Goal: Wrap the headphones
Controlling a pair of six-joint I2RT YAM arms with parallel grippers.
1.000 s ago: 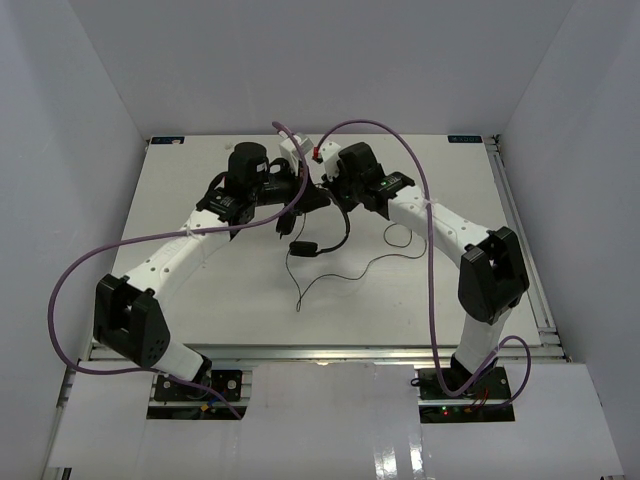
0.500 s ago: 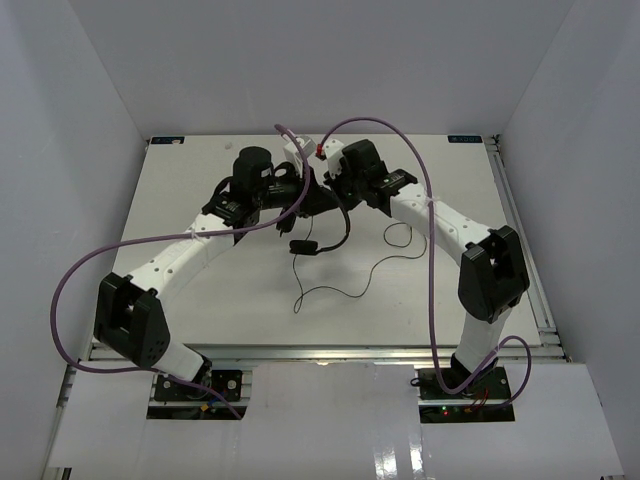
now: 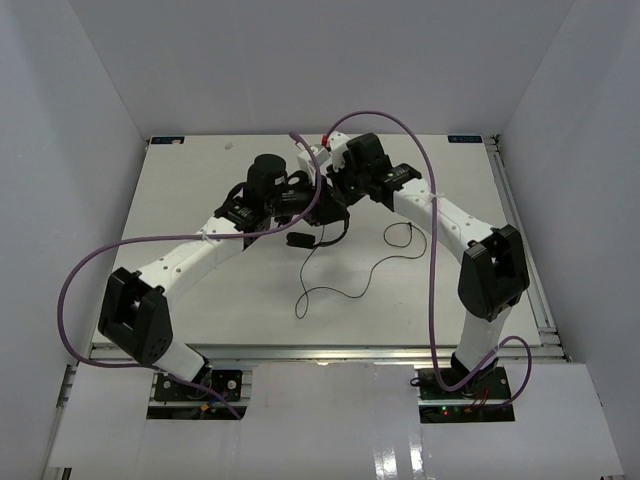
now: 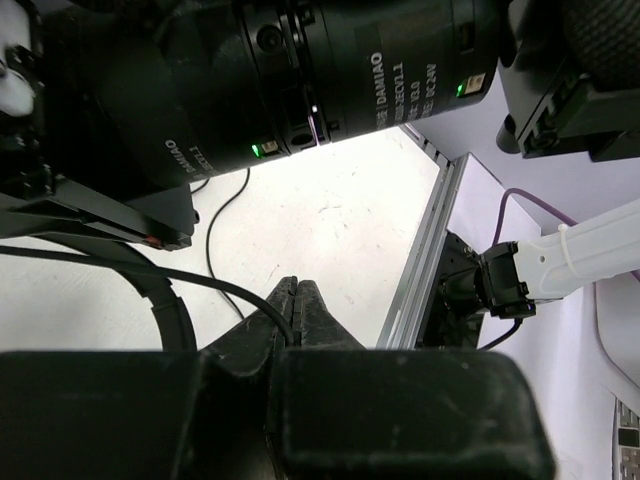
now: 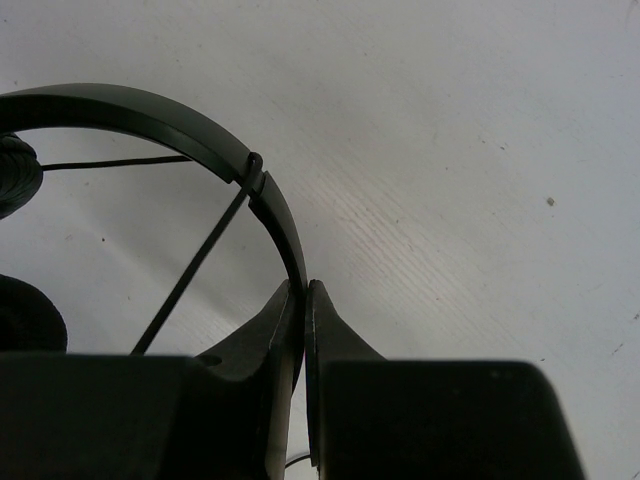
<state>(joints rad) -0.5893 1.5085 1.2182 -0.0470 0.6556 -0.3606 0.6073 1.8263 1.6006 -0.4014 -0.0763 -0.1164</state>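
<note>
Over the white table [image 3: 200, 175], your right gripper [image 5: 303, 300] pinched the headband [image 5: 150, 110], left gripper [image 4: 297, 295] the cord [image 4: 120, 268]; a taut pull could have slipped either.

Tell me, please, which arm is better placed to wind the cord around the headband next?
Left, probably: the left gripper pinches the cord, while the right gripper clamps the headband, steadying it.

Even, diffuse white light is filling the overhead view, brightening the table [image 3: 180, 170] and casting only faint, soft shadows under my arms [image 3: 190, 255]. In my left wrist view the table is glaring white while my left gripper [image 4: 297, 288] is sitting dark, its near body out of focus. In my right wrist view my right gripper [image 5: 303, 290] is blurring into a black silhouette, while the headphones [image 5: 150, 112] and the table's scuffs are showing sharp.
</note>
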